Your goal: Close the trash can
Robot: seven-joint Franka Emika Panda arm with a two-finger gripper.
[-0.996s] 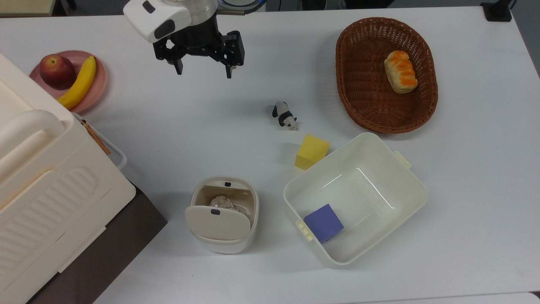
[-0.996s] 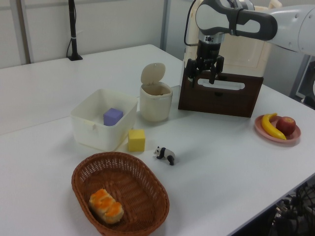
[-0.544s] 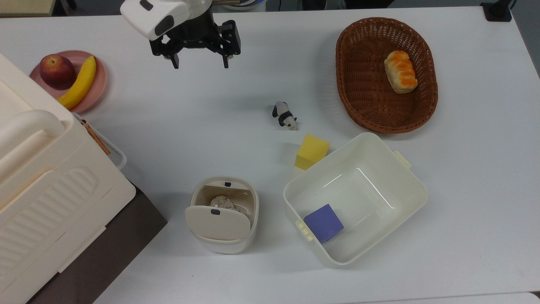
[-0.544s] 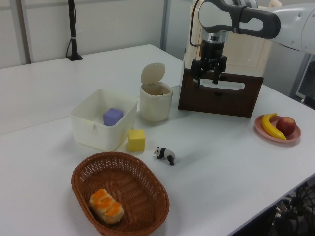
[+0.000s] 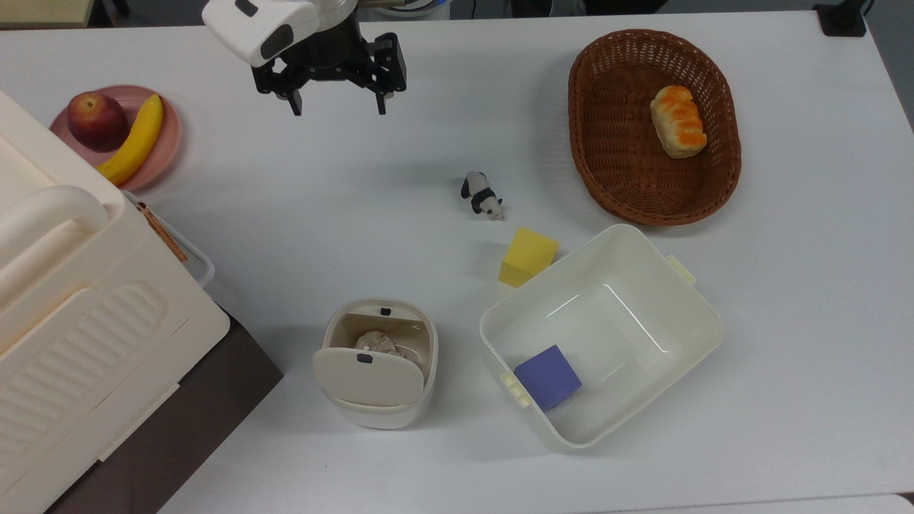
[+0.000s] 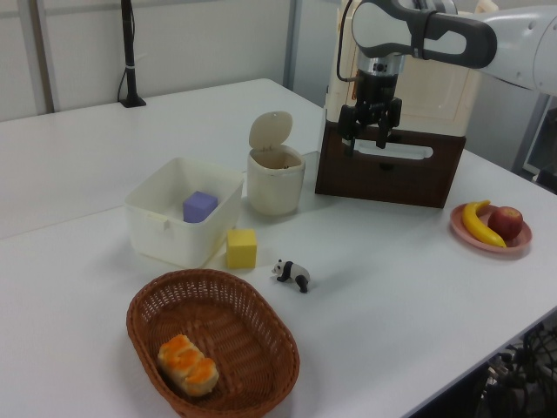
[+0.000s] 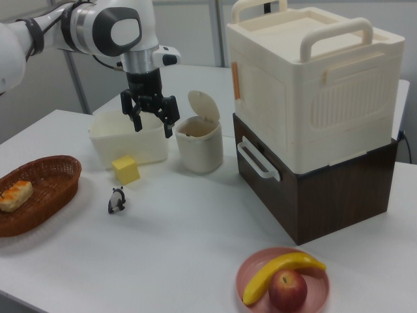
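The trash can is a small cream-white bin near the table's front edge in the top view. Its beige lid stands raised on its hinge, and a crumpled brownish lump lies inside. My gripper hangs open and empty high above the table, far from the bin, toward the top view's upper left.
A big cream box with a handle on a dark brown base stands beside the bin. A lidless white tub holds a purple cube. A yellow cube, a toy panda, a wicker basket with bread and a pink fruit plate also sit on the table.
My gripper has moved toward the top view's upper edge, away from the trash can, mostly over the first half second. Its fingers stay open. The lid has not moved.
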